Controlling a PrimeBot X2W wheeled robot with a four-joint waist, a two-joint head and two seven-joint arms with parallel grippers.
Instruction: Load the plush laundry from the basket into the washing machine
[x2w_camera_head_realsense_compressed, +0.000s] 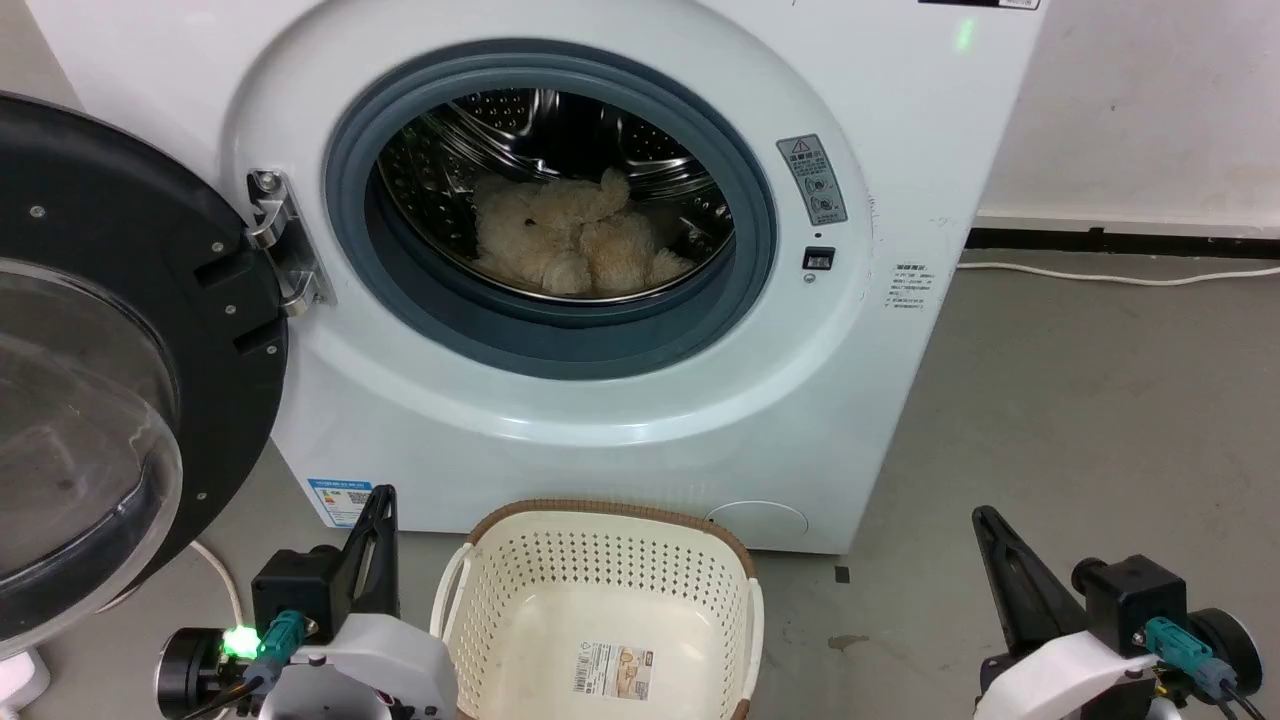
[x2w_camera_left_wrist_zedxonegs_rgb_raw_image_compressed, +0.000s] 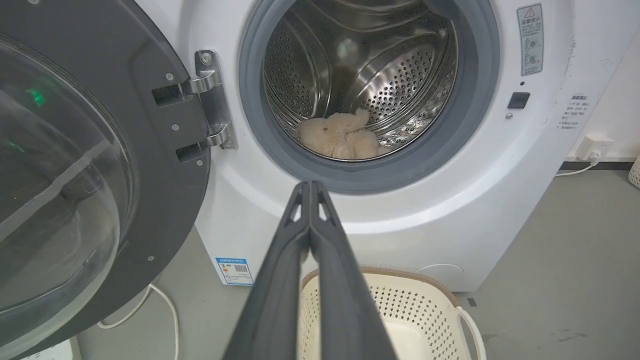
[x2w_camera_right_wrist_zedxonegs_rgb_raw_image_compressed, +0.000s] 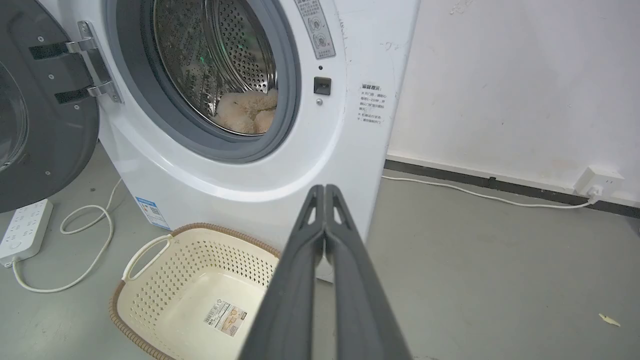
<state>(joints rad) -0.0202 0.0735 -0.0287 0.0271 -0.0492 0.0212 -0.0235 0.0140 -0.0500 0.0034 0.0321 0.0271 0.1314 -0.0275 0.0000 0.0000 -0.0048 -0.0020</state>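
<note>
You're facing the washer (x2w_camera_head_realsense_compressed: 620, 440), a smooth white box with a round mouth ringed in grey rubber. The steel drum (x2w_camera_head_realsense_compressed: 560, 120) behind it is ribbed and dotted with holes. Its door (x2w_camera_head_realsense_compressed: 120, 250) stands swung wide to your left, a black frame around a bulging clear bowl, hung on a bright metal hinge (x2w_camera_head_realsense_compressed: 280, 240).

The right wrist view brings in a pale wall (x2w_camera_right_wrist_zedxonegs_rgb_raw_image_compressed: 525, 75) beside the machine and more of the grey floor (x2w_camera_right_wrist_zedxonegs_rgb_raw_image_compressed: 475, 275).

The basket (x2w_camera_head_realsense_compressed: 600, 560) sits on the floor just in front of the washer. It is cream plastic, a rounded rectangle with perforated walls, a brown woven-look rim and loop handles. Nothing lies in it but a paper label (x2w_camera_head_realsense_compressed: 612, 670) on its bottom (the left wrist view catches just its far end).

The bear (x2w_camera_head_realsense_compressed: 570, 240) lies inside the drum, a fluffy cream heap on the drum's low side. From the head you look down on its rounded limbs; both wrist views show it as a low lump behind the rubber lip.

Your left gripper (x2w_camera_head_realsense_compressed: 380, 510) is low at the basket's left and your right gripper (x2w_camera_head_realsense_compressed: 985, 520) is well off to its right. Each pair of long dark fingers is pressed together at the tips, with nothing between them.

A white power strip (x2w_camera_right_wrist_zedxonegs_rgb_raw_image_compressed: 22, 230) with a looped cord lies under the door. A small wall socket (x2w_camera_right_wrist_zedxonegs_rgb_raw_image_compressed: 597, 182) feeds a thin white cable (x2w_camera_right_wrist_zedxonegs_rgb_raw_image_compressed: 475, 192).
</note>
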